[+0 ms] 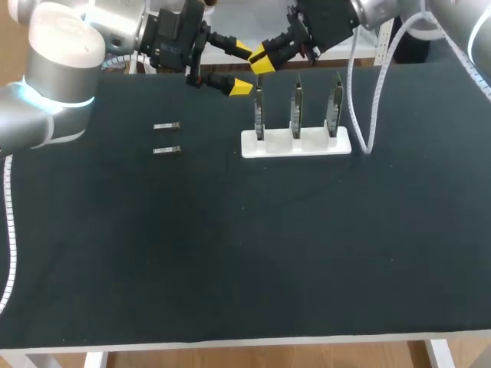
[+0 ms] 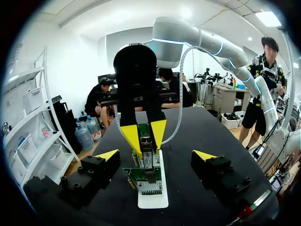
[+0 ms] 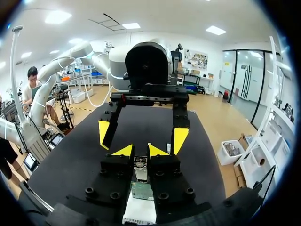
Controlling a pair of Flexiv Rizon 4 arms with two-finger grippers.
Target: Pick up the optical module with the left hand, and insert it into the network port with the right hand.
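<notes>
Right gripper [image 1: 262, 63] clenched on optical module [image 3: 140, 165], pinched between its yellow tips. Module sits right over nearest network port board [image 2: 149, 170]; whether it touches the port, cannot tell. White holder [image 1: 295, 146] below the jaws carries three upright boards in a row, other two boards [image 1: 296, 111] beside, apart from the jaws. Left gripper [image 1: 245, 69] released, fingers spread wide either side of right jaws, gripping nothing. Two spare modules [image 1: 166, 126] flat on table [image 1: 230, 253], well apart from both jaws.

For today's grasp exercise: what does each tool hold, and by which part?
The right tool pinches the module by its two sides; the left tool is open and empty.
</notes>
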